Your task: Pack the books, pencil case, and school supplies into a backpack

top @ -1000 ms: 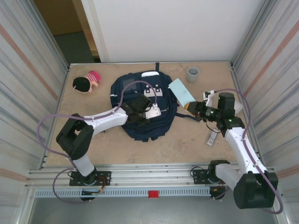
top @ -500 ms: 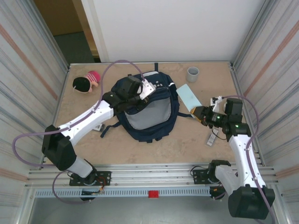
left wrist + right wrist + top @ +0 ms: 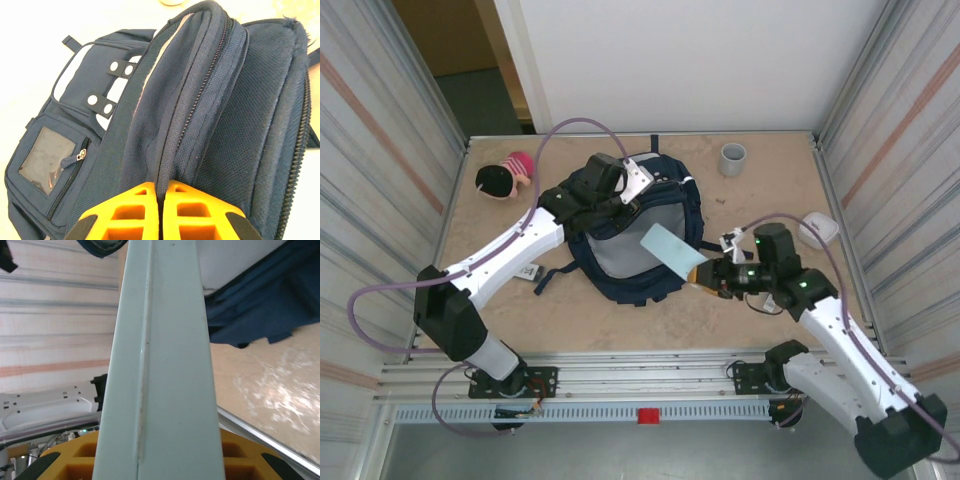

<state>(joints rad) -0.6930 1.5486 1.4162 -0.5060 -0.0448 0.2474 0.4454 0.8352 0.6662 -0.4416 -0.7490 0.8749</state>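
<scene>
The backpack (image 3: 635,235) was navy, with white patches, a pale stripe beside the zip and white studs on its dark tabs. Its lining showed grey. The case (image 3: 670,252) was a plain pale mint. The left gripper (image 3: 160,187) and right gripper (image 3: 705,278) both had orange fingers. The left arm (image 3: 510,255) and right arm (image 3: 840,335) were white with black joints, and their cables (image 3: 560,130) were lilac. The table (image 3: 620,320) was tan and faintly mottled. The cup (image 3: 732,158) was grey, the toy (image 3: 505,178) pink and black, and the box (image 3: 817,228) white. The walls (image 3: 380,130) were ribbed silver with a faint reddish stripe.
</scene>
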